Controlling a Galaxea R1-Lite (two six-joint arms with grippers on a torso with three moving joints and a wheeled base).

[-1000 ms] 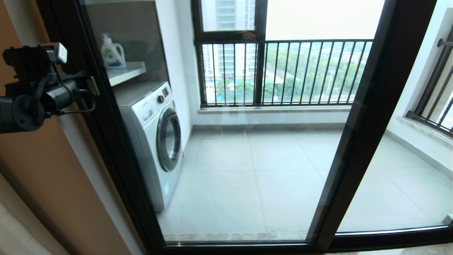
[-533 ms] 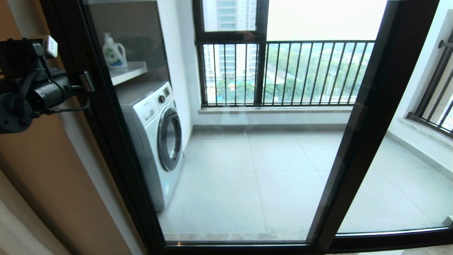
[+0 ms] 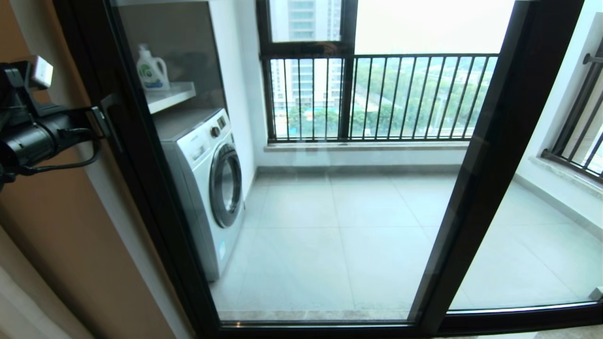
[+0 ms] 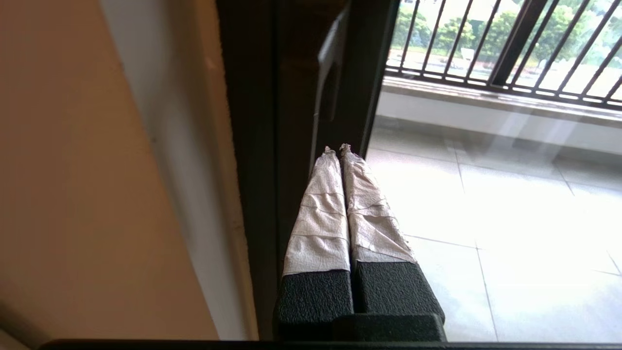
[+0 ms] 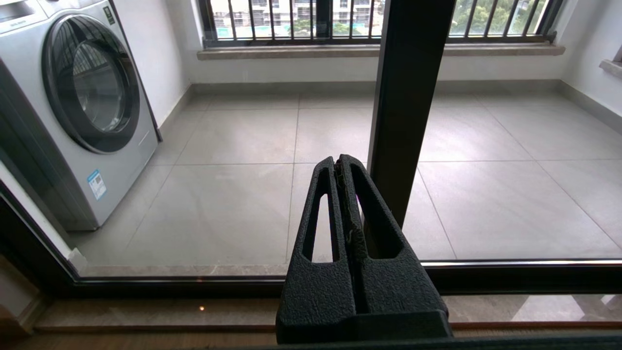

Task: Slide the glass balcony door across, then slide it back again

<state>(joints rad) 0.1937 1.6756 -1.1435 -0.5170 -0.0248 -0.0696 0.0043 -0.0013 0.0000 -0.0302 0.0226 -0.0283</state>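
Door: the tall clear glass balcony door in its slim black metal frame (image 3: 155, 197) stands across the opening, its left upright against the pale wall edge beside the tan wall (image 3: 61, 235).
Handle: a short black bar handle (image 4: 329, 73) sits on that left upright, seen edge-on in the left wrist view.
Left gripper: the left gripper (image 4: 338, 149) is raised at the far left of the head view, its tape-wrapped fingers (image 4: 320, 209) pressed together with nothing between them; the tips lie close below the handle, near the door's upright, and contact with the frame cannot be judged.
Right gripper: the right gripper (image 5: 341, 164) hangs low in front of the glass, its black slotted fingers (image 5: 320, 214) closed flat on each other and empty; it does not show in the head view.
Second panel: a similar dark-framed glass panel (image 3: 490, 155) overlaps the door on the right, its upright slanting across the view.
Behind the glass: a white front-loading washing machine (image 3: 207, 183) stands at the left on the grey tiled floor (image 3: 339, 226), a white detergent bottle (image 3: 151, 69) rests on a shelf above it, and a black window with vertical railing bars (image 3: 377, 96) closes the far side.
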